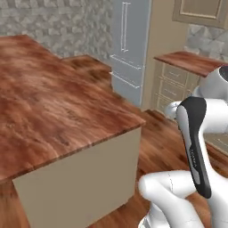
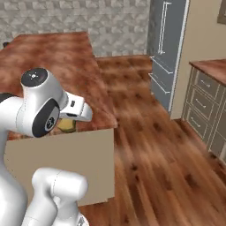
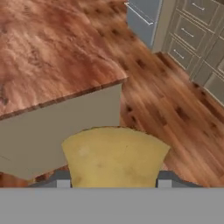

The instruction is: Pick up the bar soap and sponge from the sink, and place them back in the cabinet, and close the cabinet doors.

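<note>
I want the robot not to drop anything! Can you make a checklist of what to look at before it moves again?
1. Mustard-yellow blocky sponge sits between the hand's fingers: ok.
2. Grip firm enough: cannot tell.
3. Hand is beside the reddish wooden island counter: ok.
4. Wooden floor ahead looks free: ok.
5. Tan cabinet's doors open for the sponge: cannot tell.
6. Pink bar soap put away: cannot tell.

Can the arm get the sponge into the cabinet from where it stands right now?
Probably not yet. The sponge sits between the jaws, but ahead lie an island counter, wood floor and grey drawers; a tan cabinet is only partly within view.
</note>
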Available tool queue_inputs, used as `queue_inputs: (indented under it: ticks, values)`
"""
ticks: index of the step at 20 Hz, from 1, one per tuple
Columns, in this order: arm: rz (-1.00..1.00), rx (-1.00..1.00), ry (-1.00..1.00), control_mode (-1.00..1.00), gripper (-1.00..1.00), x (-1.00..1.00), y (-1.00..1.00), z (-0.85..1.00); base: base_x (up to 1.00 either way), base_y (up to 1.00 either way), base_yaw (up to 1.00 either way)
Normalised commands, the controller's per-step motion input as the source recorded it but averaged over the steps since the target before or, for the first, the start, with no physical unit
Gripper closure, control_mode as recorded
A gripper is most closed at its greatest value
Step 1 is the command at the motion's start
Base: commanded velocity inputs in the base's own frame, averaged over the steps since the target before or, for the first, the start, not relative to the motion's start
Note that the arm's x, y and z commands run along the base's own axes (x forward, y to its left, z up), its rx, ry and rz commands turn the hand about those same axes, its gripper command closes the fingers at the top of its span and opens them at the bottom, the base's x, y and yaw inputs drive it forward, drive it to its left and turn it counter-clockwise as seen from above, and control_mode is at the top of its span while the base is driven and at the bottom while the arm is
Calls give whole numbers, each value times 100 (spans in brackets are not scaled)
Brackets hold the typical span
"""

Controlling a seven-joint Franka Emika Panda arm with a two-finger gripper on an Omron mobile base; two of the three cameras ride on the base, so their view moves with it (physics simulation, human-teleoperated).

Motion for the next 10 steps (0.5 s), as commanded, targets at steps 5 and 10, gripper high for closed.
queue_inputs:
  ticks: [5, 10]
  values:
    - [0, 0, 0, 100, 100, 0, 0, 0, 1, 0, 68]
    - [0, 0, 0, 100, 100, 0, 0, 0, 0, 0, 69]
